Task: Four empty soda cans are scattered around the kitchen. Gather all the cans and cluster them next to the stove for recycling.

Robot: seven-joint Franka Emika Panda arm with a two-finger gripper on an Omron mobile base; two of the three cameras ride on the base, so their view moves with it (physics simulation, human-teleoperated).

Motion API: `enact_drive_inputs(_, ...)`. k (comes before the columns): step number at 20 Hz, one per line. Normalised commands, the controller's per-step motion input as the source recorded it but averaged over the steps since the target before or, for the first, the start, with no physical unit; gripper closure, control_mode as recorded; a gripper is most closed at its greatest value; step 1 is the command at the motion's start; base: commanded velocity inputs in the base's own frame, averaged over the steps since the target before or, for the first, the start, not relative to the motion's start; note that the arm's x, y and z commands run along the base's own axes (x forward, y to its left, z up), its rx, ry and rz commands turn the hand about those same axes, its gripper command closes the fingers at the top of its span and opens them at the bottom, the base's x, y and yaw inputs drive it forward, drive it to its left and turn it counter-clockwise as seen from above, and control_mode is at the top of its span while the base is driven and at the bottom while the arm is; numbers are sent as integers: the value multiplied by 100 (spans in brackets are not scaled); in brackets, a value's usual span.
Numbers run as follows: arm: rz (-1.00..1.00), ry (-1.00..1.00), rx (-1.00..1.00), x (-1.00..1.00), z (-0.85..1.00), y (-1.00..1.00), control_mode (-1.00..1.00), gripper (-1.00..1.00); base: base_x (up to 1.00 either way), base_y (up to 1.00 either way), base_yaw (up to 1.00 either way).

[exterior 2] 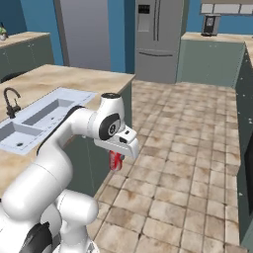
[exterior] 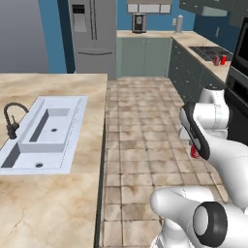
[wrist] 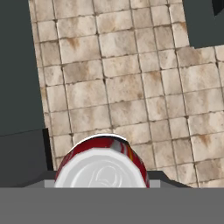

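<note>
The gripper [exterior 2: 116,159] hangs over the tan tiled floor [exterior 2: 188,148] in the aisle between the island counter [exterior: 53,145] and the cabinet run, clamped on a red soda can [exterior 2: 116,160]. From the right base view most of that can's red body shows beneath the white hand, and from the left base view a small red patch [exterior: 194,151] peeks out behind the arm's forearm. In the hand view the can's silvery top [wrist: 101,173] sits close at the bottom edge, its lower part cut off and the fingertips themselves not distinguishable. Far off on the beige counter, two more red cans [exterior: 219,60] stand just beside the black stove [exterior: 209,51], touching or nearly so; they are too small to tell apart clearly. The stove's far side is cut by the dark oven column [exterior: 238,87].
</note>
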Motion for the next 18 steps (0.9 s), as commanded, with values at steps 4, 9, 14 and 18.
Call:
enact_drive_inputs(4, 0, 0, 0, 0, 0, 0, 100, 100, 52, -22, 3)
enact_drive_inputs(9, 0, 0, 0, 0, 0, 0, 100, 100, 50, -22, 3)
enact_drive_inputs(14, 0, 0, 0, 0, 0, 0, 100, 100, 49, -21, 4)
enact_drive_inputs(18, 0, 0, 0, 0, 0, 0, 100, 100, 47, -21, 4)
